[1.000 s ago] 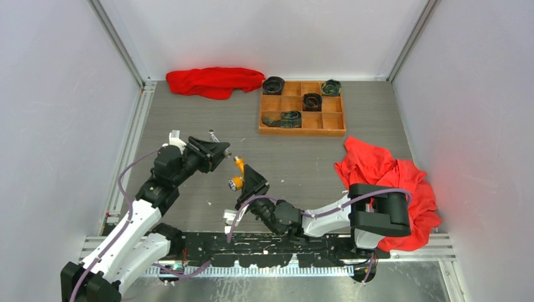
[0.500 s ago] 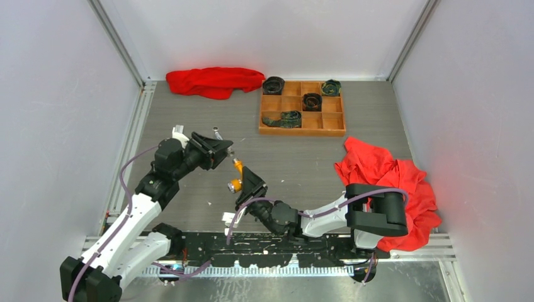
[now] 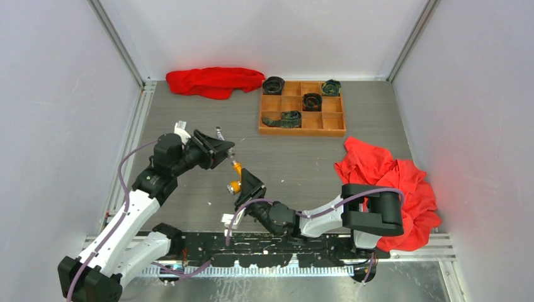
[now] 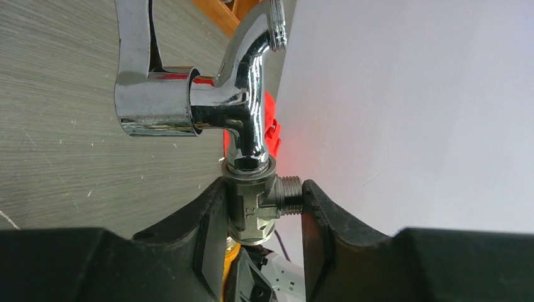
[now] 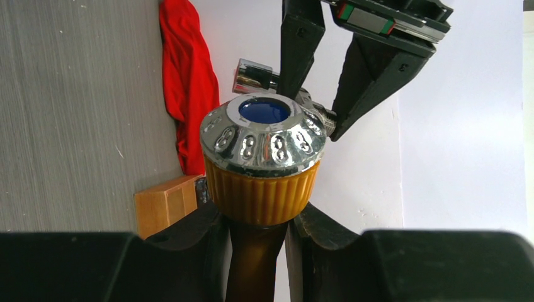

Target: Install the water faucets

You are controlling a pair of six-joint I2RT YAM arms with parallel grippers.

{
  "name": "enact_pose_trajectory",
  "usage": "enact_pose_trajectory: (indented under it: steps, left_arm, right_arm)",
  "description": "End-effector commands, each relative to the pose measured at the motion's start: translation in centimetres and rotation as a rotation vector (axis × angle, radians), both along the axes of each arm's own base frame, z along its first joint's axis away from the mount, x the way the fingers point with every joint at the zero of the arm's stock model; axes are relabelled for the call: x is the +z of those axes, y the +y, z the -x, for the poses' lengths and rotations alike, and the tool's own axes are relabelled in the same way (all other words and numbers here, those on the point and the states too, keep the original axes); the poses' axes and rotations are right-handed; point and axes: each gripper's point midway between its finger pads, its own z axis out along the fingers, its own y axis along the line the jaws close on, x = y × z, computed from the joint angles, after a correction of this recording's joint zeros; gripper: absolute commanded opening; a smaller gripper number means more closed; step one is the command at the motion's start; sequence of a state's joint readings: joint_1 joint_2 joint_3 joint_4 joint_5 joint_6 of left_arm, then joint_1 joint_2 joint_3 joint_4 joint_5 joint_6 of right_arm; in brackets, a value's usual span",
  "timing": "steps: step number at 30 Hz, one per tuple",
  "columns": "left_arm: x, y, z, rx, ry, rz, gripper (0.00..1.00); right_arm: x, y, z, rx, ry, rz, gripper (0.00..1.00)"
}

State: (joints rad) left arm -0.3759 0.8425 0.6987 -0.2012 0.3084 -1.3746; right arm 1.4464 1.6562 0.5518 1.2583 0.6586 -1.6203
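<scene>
My left gripper (image 4: pixel 261 201) is shut on the silver faucet (image 4: pixel 245 113), pinching its threaded valve body; the chrome handle and bent spout stick out beyond the fingers. In the top view this gripper (image 3: pixel 221 150) hangs over the table's left middle, with the silver faucet (image 3: pixel 229 152) at its tip. My right gripper (image 5: pixel 255 220) is shut on the dark stem of the orange-yellow faucet (image 5: pixel 261 176), just under its ribbed collar and chrome cap. In the top view the orange-yellow faucet (image 3: pixel 237 176) slants up from the right gripper (image 3: pixel 247 184), and its upper end almost meets the silver faucet.
A wooden compartment tray (image 3: pixel 302 131) with dark rolled items stands at the back right. One red cloth (image 3: pixel 214 80) lies along the back wall. A second red cloth (image 3: pixel 390 179) is heaped at the right, beside the right arm's elbow.
The left arm has carried the silver faucet a little to the right, closer to the orange-yellow one. The right gripper has sunk slightly. Both grips are unchanged.
</scene>
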Motion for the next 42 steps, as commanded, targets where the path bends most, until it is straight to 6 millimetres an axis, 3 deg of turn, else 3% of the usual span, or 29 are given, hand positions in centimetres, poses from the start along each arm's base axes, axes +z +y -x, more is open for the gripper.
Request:
enact_pose_trajectory:
  steps: [1, 9, 20, 42]
  left_arm:
    - [3.5, -0.5, 0.4, -0.064, -0.117, -0.01, 0.0]
    - [2.6, -1.0, 0.5, -0.111, -0.124, -0.046, 0.0]
    - [2.9, -1.4, 0.8, -0.136, -0.155, -0.052, 0.0]
    - [2.3, -1.9, 1.3, -0.176, -0.175, -0.087, 0.0]
  right_arm:
    - [2.8, 0.3, 0.1, 0.011, -0.011, -0.121, 0.01]
    - [3.1, 0.6, 0.0, 0.012, -0.009, -0.137, 0.0]
    - [2.7, 0.9, -0.5, -0.004, -0.001, -0.138, 0.01]
    - [3.8, -0.2, -1.5, -0.038, 0.011, -0.199, 0.01]
